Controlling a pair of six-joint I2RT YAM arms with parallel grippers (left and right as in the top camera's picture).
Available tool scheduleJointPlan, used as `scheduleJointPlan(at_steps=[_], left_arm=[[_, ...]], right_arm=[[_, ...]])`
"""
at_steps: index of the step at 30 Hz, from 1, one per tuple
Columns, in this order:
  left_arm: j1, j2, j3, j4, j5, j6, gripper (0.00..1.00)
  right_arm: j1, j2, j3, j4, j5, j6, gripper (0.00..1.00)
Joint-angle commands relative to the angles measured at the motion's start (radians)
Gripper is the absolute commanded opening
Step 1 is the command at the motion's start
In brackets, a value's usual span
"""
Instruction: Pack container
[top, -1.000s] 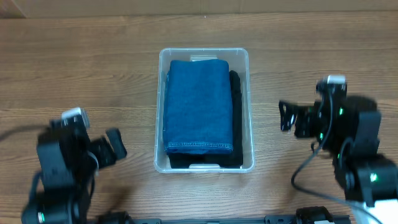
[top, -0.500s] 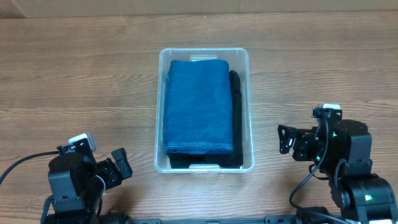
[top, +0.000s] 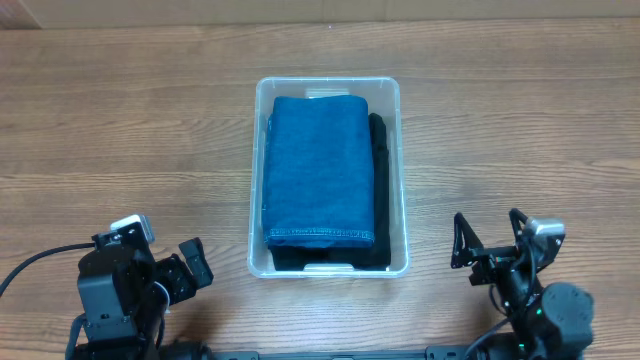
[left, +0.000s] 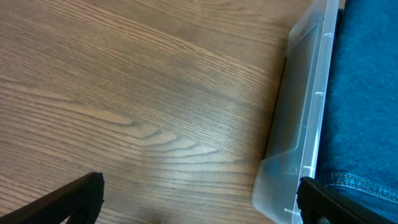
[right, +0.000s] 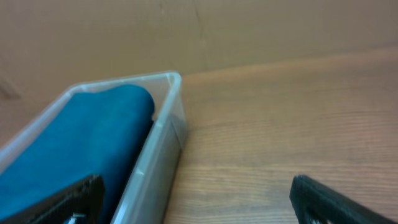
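The clear rectangular container (top: 400, 170) stands at the table's middle. Folded blue jeans (top: 318, 170) lie in it on top of a black garment (top: 379, 190). Its label is hidden under the clothes. My left gripper (top: 190, 265) is open and empty at the front left, apart from the container. My right gripper (top: 487, 240) is open and empty at the front right. The left wrist view shows the container's wall (left: 305, 124) and the jeans (left: 367, 93). The right wrist view shows the container's rim (right: 163, 118) and the jeans (right: 81, 143).
A brown wooden table (top: 130, 120) lies all around the container. A cardboard wall (right: 249, 31) stands behind the table's far edge. A black cable (top: 40, 258) runs from the left arm at the front left.
The right arm has drawn back toward the front edge and its gripper now sits lower in the overhead view. The left arm drew back earlier and has since held still. The container's contents are unchanged.
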Motion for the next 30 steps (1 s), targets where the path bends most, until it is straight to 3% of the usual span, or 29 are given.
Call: scheduleJointPlan(at_steps=[1,4,7,24,28,30], left_arm=[[0.005,-0.006,-0.005,0.002,0.003,-0.014,1.00],[0.005,-0.006,-0.005,0.002,0.003,-0.014,1.00],[0.005,-0.006,-0.005,0.002,0.003,-0.014,1.00],[0.002,-0.007,-0.005,0.002,0.003,-0.014,1.00],[-0.058,-0.060,-0.006,-0.002,0.003,-0.014,1.00],[-0.077,-0.141,-0.040,-0.014,-0.056,0.053,1.00]], right_arm=[[0.001,-0.086,-0.176,0.243,0.026,-0.034,1.00],[0.000,-0.087,-0.371,0.653,0.060,-0.168,1.00],[0.001,-0.087,-0.368,0.458,0.057,-0.166,1.00],[0.001,-0.080,-0.368,0.467,0.063,-0.164,1.00],[0.001,-0.080,-0.368,0.467,0.063,-0.164,1.00],[0.001,-0.080,-0.368,0.467,0.063,-0.164,1.00]])
